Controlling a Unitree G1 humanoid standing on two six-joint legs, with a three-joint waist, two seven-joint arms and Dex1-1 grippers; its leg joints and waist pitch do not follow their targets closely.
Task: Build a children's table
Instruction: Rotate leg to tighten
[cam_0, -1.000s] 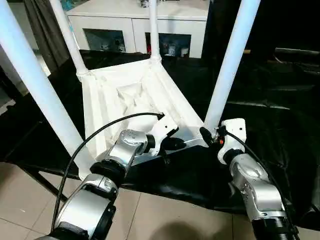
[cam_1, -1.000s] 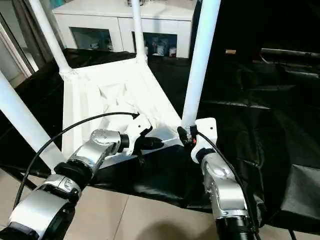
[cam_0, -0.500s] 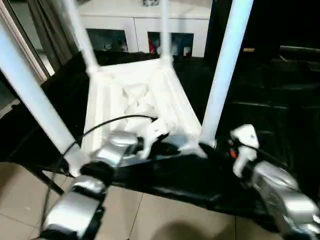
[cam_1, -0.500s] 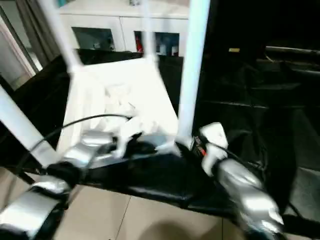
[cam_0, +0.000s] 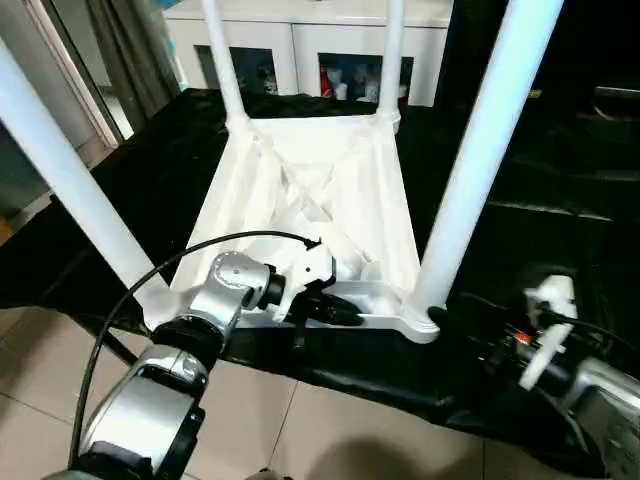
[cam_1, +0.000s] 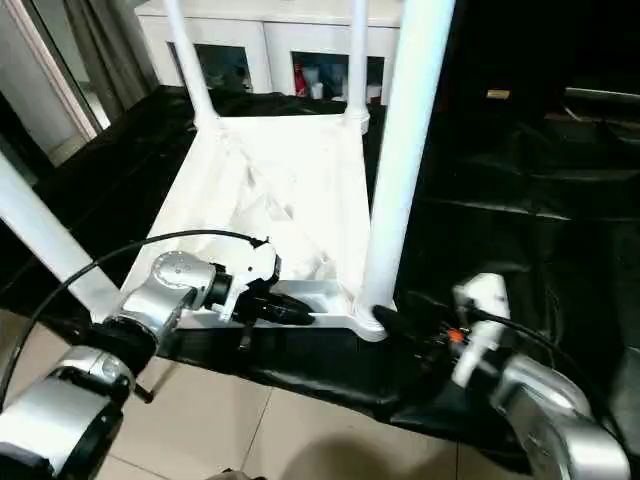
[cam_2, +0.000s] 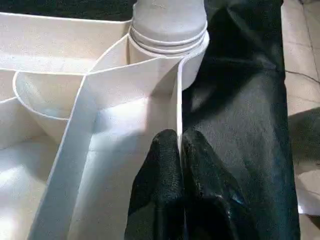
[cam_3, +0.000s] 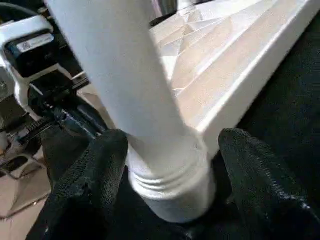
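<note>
We are looking down on the children's table (cam_0: 320, 190), which is lying upside down on a black sheet (cam_0: 560, 180) with its ribbed underside facing up and four legs standing up from the corner sockets; seen from the head, the near right leg (cam_0: 470, 170) is rising toward one o'clock and the near left leg (cam_0: 60, 170) toward eleven o'clock, with the two far legs at twelve in front of a white cabinet (cam_0: 310, 40) with glass doors. Our left gripper (cam_0: 335, 308) is reaching in from seven o'clock to the table's near rim, and the head views are giving us all of it, with its dark tip against the white edge. The left wrist view is adding what they leave unclear: the two black fingers (cam_2: 162, 185) are pressed together on the thin upright rim wall, pinching it just short of the corner socket that is carrying the near right leg. Our right gripper (cam_1: 400, 325) is sitting at four o'clock beside that socket; from the head we are seeing it low on the sheet, while the right wrist view is showing its fingers (cam_3: 95, 175) spread wide on either side of the leg's threaded base, apart from the plastic and gripping nothing
</note>
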